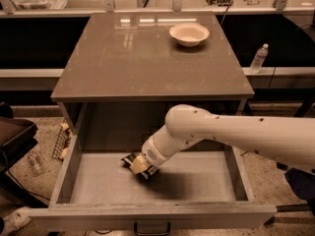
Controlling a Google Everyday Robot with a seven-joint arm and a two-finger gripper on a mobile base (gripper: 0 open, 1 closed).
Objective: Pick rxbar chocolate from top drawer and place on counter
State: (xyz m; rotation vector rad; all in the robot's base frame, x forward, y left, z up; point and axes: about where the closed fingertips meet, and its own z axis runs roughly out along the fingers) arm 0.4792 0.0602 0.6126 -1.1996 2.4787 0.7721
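The top drawer is pulled open below the grey-brown counter. The white arm reaches in from the right, down into the drawer. My gripper is at the drawer floor, left of centre, its yellow fingers showing beyond the wrist. A dark object, the rxbar chocolate, shows at the gripper's tip, partly covered. It is held.
A white bowl sits on the counter's back right. A pale shelf with metal rails runs behind. A water bottle stands on the right ledge. A dark handle is on the drawer front.
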